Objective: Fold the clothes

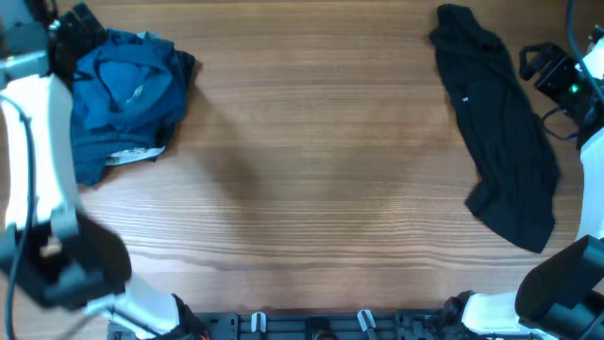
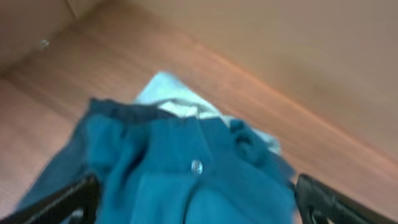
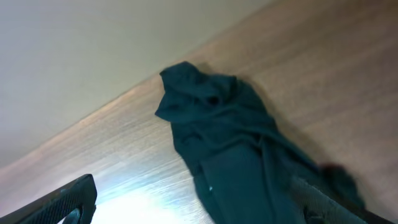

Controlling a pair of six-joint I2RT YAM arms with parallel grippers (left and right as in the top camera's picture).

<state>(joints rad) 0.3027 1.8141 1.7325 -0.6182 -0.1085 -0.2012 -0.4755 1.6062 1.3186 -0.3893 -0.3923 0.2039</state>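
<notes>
A crumpled blue shirt [image 1: 127, 99] lies bunched at the table's far left; the left wrist view shows its blue cloth with a button [image 2: 196, 166] and a pale inner part. My left gripper [image 2: 199, 208] is open, its fingers wide apart over the blue shirt, holding nothing. A dark teal-black garment [image 1: 500, 123] lies stretched out in a long strip at the far right; it also shows in the right wrist view [image 3: 242, 162]. My right gripper [image 3: 205, 208] is open beside that garment's far end, empty. In the overhead view the right gripper [image 1: 552, 76] sits at the garment's right edge.
The wooden table [image 1: 311, 179] spans the view between the two garments. Arm bases and mounts stand along the front edge [image 1: 311, 326]. A plain wall rises behind the table's back edge [image 3: 93, 56].
</notes>
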